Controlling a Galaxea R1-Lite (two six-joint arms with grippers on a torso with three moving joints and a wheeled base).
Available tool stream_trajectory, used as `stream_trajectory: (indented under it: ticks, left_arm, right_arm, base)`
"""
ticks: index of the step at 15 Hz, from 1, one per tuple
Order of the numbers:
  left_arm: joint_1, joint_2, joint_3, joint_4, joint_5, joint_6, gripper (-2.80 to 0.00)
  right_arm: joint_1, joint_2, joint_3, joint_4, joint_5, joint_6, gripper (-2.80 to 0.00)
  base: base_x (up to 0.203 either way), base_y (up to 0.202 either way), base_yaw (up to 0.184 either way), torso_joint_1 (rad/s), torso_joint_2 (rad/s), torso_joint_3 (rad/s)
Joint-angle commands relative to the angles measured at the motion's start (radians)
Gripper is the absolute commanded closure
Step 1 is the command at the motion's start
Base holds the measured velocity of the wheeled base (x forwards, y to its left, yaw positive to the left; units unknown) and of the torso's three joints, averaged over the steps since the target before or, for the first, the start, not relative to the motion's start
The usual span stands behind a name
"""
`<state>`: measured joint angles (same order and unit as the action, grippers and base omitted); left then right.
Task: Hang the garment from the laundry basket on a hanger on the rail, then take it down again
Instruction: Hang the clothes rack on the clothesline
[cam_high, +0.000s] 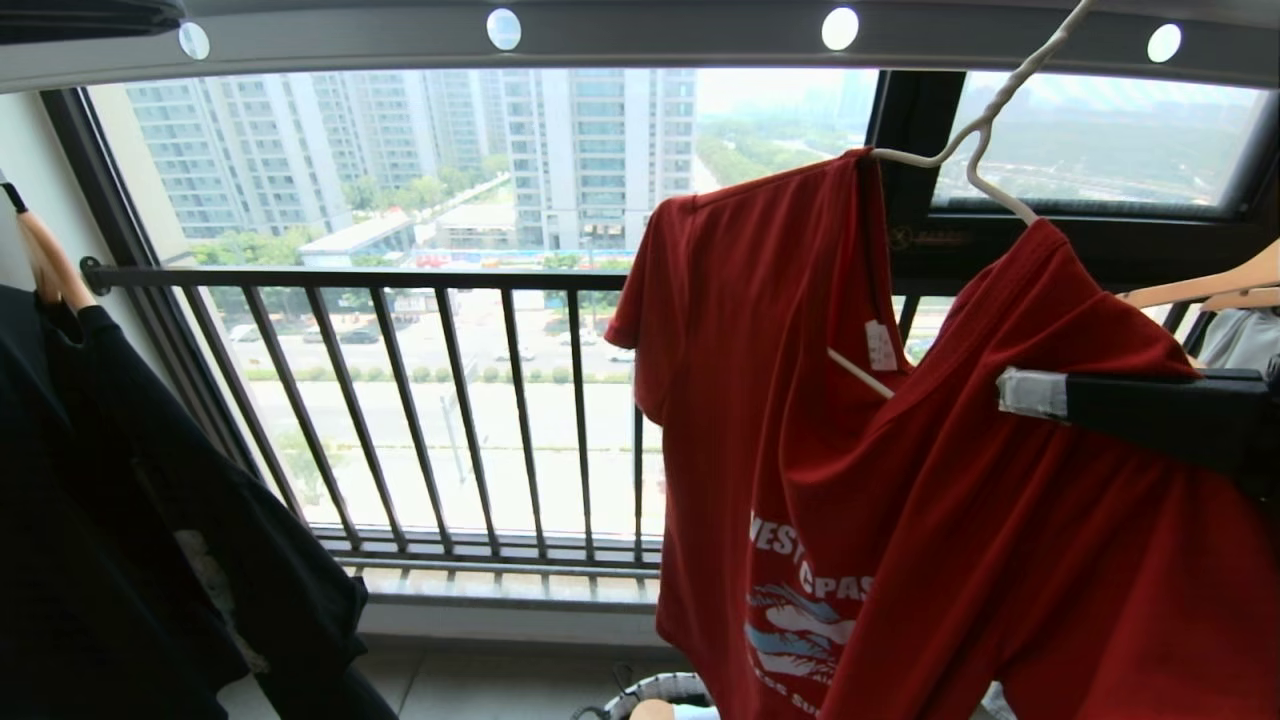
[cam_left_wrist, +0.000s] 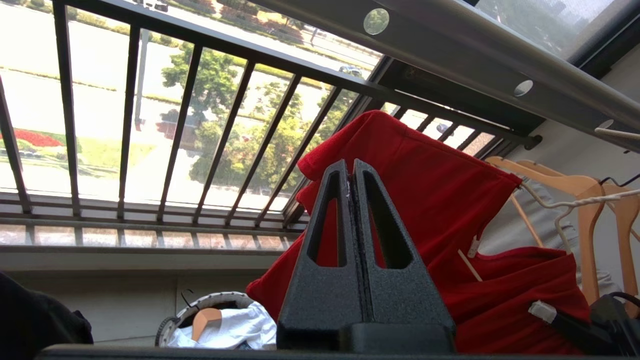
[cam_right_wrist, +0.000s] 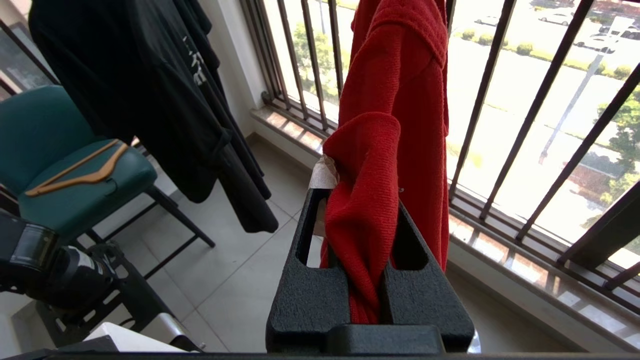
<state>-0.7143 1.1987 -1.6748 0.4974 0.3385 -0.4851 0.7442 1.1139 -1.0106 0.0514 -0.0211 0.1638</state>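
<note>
Two claws on me, and only one has anything in it right now. Setting first: tiled balcony floor (cam_right_wrist: 240, 260), a big window with a dark barred railing (cam_high: 400, 400) across it, towers and a road outside. The grey rail (cam_high: 650, 35) with its row of round holes runs overhead. A black shirt (cam_high: 130, 520) hangs off at the left end on a wooden hanger (cam_high: 50, 265), more wooden hangers (cam_high: 1210, 285) sit toward the right end, and a green chair (cam_right_wrist: 65, 165) stands back on the floor with another wood hanger lying on its seat.

The garment (cam_high: 800, 420) is the red tee, "WEST COAST" lettering and the blue-white graphic showing low on the front. It's draped lopsided on the white wire hanger (cam_high: 985, 130): one shoulder sits high, the other side sags, and the neck opening gapes with the little tag showing. The hanger's hook reaches up toward the rail, but I can't tell if it's actually seated on it.

Down on the floor below the tee is the laundry basket (cam_left_wrist: 210, 302), with a white shirt (cam_left_wrist: 235, 327) bunched inside.

My right claw (cam_right_wrist: 367, 220) is clenched on a fold of red fabric, pinched between both fingers, over on the sagging side. My left claw (cam_left_wrist: 352, 172) is held level, back from the tee, fingers pressed together with nothing between them.
</note>
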Motion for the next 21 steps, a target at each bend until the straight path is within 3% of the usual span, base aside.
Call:
stream_trajectory:
  ticks: [1,5,10,21]
  left_arm:
    - [-0.001,0.001,0.01,0.003,0.002,0.003,0.0]
    - [-0.001,0.007,0.016,0.006,0.003,0.019,0.0]
    - [-0.001,0.009,0.03,0.006,0.004,0.036,0.0]
    - [-0.001,-0.008,0.032,0.004,0.004,0.042,0.0]
  right_arm:
    - [0.001,0.097,0.002,-0.031,-0.001,0.003,0.0]
    - [0.001,0.17,-0.005,-0.115,-0.03,0.002,0.0]
    - [-0.004,0.214,-0.047,-0.114,-0.046,0.0,0.0]
    - [-0.097,0.273,-0.118,-0.114,-0.067,-0.005,0.0]
  base:
    - [0.0,0.0,0.0,0.0,0.0,0.0]
    - [0.0,0.0,0.0,0.0,0.0,0.0]
    - [0.0,0.0,0.0,0.0,0.0,0.0]
    - [0.0,0.0,0.0,0.0,0.0,0.0]
